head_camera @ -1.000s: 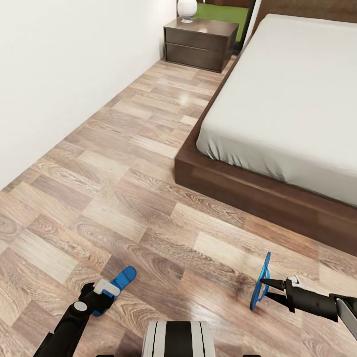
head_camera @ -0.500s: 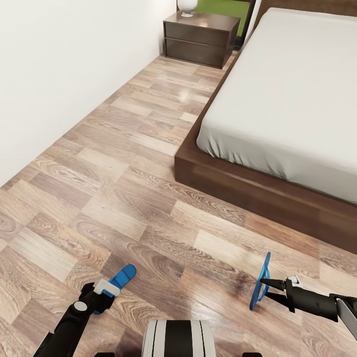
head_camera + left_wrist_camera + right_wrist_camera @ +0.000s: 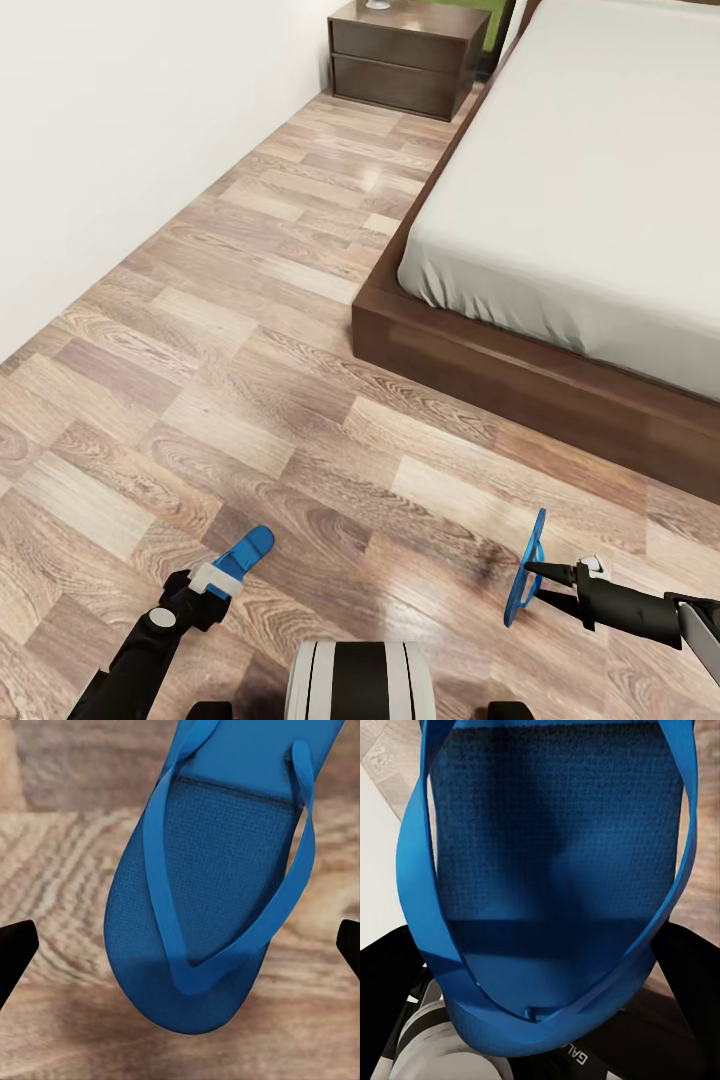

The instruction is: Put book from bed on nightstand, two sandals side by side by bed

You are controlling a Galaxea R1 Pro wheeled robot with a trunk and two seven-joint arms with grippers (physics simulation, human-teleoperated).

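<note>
At the robot's base: two arms low over the wood floor (image 3: 250, 400), only the right carrying a sandal.
Left gripper (image 3: 213, 580): open above a blue sandal (image 3: 243, 553) lying flat on the floor, well short of the bed (image 3: 520, 370).
Right gripper (image 3: 540, 585): grasping the other sandal (image 3: 527, 565) on edge, upright, nearer the bed's foot corner.
Change: whole view has slid down over the last second; nightstand (image 3: 405, 55) now nearer the top edge. Camera shift; right sandal unchanged in its grip.
Meaning: likely closing on the bedside strip; right sandal not yet set down.
Book: not seen on the visible mattress.
</note>
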